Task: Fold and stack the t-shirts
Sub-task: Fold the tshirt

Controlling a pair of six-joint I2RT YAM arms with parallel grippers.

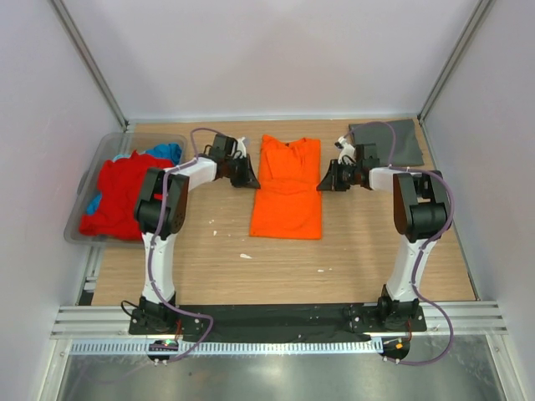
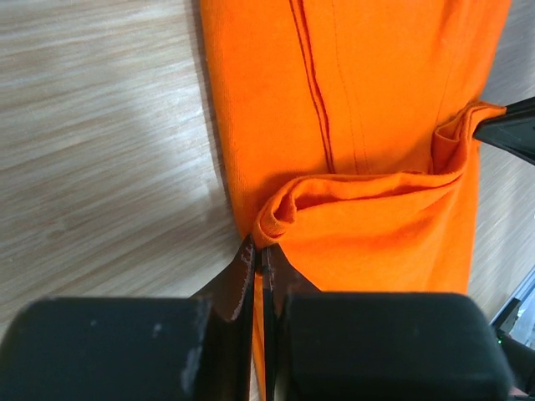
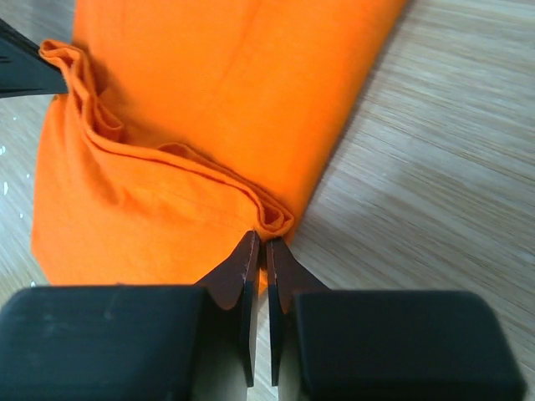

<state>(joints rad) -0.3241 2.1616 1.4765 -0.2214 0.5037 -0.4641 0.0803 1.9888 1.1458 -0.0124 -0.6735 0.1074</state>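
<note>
Soft orange t-shirt (image 1: 287, 196), a smooth narrow rectangle right of the tub (image 1: 85, 180), lies lengthwise with its collar far. The left gripper (image 2: 257, 249) and right gripper (image 3: 261, 240) each pinch an edge of it.

Left arm (image 1: 157, 251) and right arm (image 1: 408, 255): white tubular links, black joint housings, black base plates (image 1: 251, 317). Lilac-grey cables (image 1: 445, 219) looped alongside. Left gripper (image 2: 258, 253) and right gripper (image 3: 260, 241): black blocky bodies, thin dark-brown scuffed fingers (image 3: 234, 280).

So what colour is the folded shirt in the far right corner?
Dark grey shirt, best seen in the top view.
</note>
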